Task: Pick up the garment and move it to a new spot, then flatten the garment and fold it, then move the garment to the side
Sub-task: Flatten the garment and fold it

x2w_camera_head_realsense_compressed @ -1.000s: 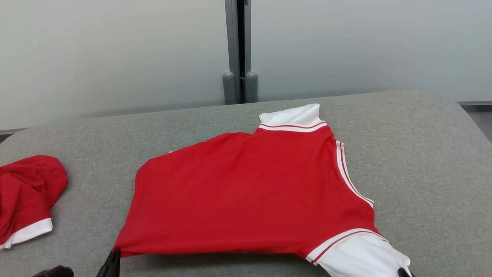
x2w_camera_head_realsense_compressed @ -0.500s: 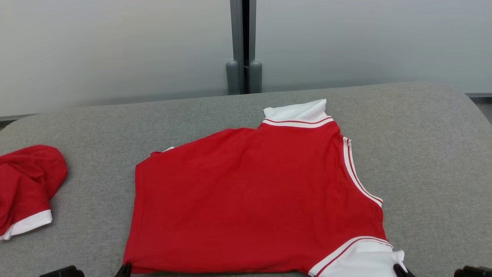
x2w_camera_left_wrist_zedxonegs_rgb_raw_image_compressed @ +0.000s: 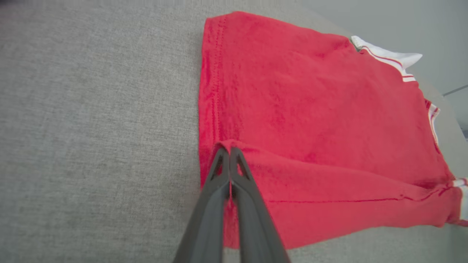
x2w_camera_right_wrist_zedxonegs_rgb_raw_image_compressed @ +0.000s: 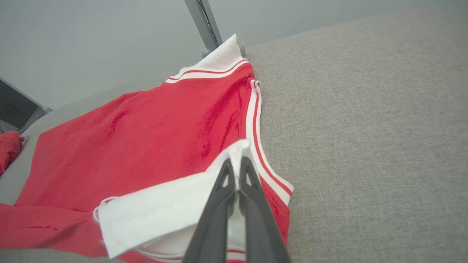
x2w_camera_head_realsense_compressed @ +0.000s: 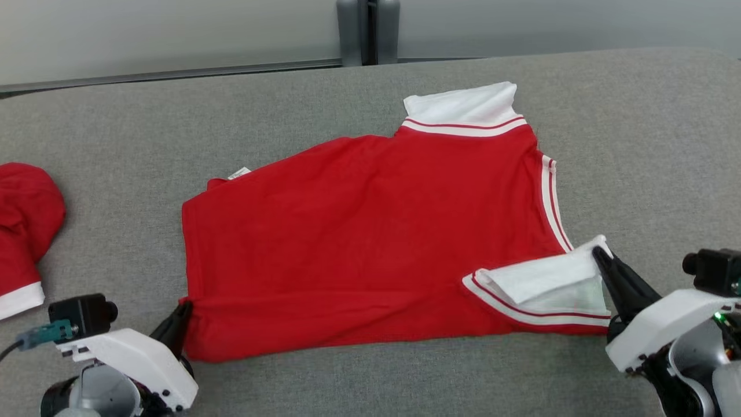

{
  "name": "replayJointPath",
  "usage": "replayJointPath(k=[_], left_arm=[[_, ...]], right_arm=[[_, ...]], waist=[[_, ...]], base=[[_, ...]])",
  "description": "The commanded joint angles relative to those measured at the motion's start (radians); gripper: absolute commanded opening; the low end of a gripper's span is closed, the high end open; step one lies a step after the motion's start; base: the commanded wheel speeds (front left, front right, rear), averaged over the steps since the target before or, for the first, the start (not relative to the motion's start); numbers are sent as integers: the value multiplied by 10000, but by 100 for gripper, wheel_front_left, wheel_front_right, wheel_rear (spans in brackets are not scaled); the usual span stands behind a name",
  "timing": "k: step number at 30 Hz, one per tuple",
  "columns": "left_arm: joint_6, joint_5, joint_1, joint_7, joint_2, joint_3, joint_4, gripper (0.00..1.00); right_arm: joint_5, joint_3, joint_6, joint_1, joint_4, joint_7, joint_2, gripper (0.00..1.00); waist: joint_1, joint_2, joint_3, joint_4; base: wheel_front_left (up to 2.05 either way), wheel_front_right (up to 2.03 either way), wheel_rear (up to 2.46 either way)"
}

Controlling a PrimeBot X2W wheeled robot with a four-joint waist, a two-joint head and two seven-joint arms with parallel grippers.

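A red garment (x2w_camera_head_realsense_compressed: 370, 243) with white sleeves and red-striped trim lies spread on the grey surface (x2w_camera_head_realsense_compressed: 637, 145). My left gripper (x2w_camera_head_realsense_compressed: 182, 310) is shut on its near left hem corner, seen pinched in the left wrist view (x2w_camera_left_wrist_zedxonegs_rgb_raw_image_compressed: 228, 151). My right gripper (x2w_camera_head_realsense_compressed: 596, 252) is shut on the white near sleeve (x2w_camera_head_realsense_compressed: 550, 284), which is folded back over the red body; the right wrist view shows the fingertips clamped on that sleeve's edge (x2w_camera_right_wrist_zedxonegs_rgb_raw_image_compressed: 237, 157). The far white sleeve (x2w_camera_head_realsense_compressed: 463, 104) lies flat at the back.
A second red garment (x2w_camera_head_realsense_compressed: 23, 231) with a white cuff lies bunched at the left edge. A grey post (x2w_camera_head_realsense_compressed: 367, 29) stands behind the surface against a pale wall. Bare grey fabric stretches to the right of the garment.
The head camera has tilted down, bringing both wrists into view. The near edge of the garment has been drawn forward over itself, and the white near sleeve now lies folded back on the red body.
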Motion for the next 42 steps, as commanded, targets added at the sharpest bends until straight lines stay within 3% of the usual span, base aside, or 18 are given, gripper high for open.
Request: replayJointPath(k=[1,6,7,8,9,10,13,18,23,31,42], left_arm=[[-84,-31,-416,40,76,113,79,0],[-325,-30,-1227,4,33,158,484,0],[-416,-72,-1324,-100,-63,181,535,0],[-474,-124,-1379,-153,-127,178,595,17],[-505,-81,-1404,-223,-129,151,709,61],[-557,-35,-1428,-336,-182,145,798,100],[-629,81,-1439,-805,-384,198,881,100],[-659,1007,-1272,-3284,-936,481,897,100],[-805,1915,-1092,-4851,-1252,336,903,100],[-799,3458,-467,-5276,-1622,483,710,100],[-1325,4598,656,-5276,-2070,895,1235,100]], right_arm=[[175,155,0,-595,429,-219,-158,0],[679,957,-2,-2046,1734,-1052,-513,0],[782,1076,0,-2249,1823,-1375,-539,16],[851,1173,0,-2356,1997,-1586,-593,47],[867,1348,0,-2417,2113,-1875,-677,100],[891,1512,0,-2524,2121,-2294,-725,100],[786,1797,0,-2599,2227,-3097,-886,100],[195,2247,0,-2306,2301,-5041,-1190,100],[-482,1898,0,-1847,2079,-5848,-1304,100],[-1443,1023,0,-277,1068,-5824,-949,100],[-2049,438,0,1678,-20,-5092,-293,100]], waist=[[0,0,274,27],[0,0,639,99],[0,0,675,114],[0,0,705,135],[0,0,728,149],[0,0,747,161],[0,0,762,187],[0,0,618,263],[0,0,270,346],[0,0,-495,310],[0,0,-1148,260]], base=[[0,0,0],[0,0,0],[0,0,0],[0,0,0],[0,0,0],[0,0,0],[0,0,0],[0,0,0],[0,0,0],[0,0,0],[0,0,0]])
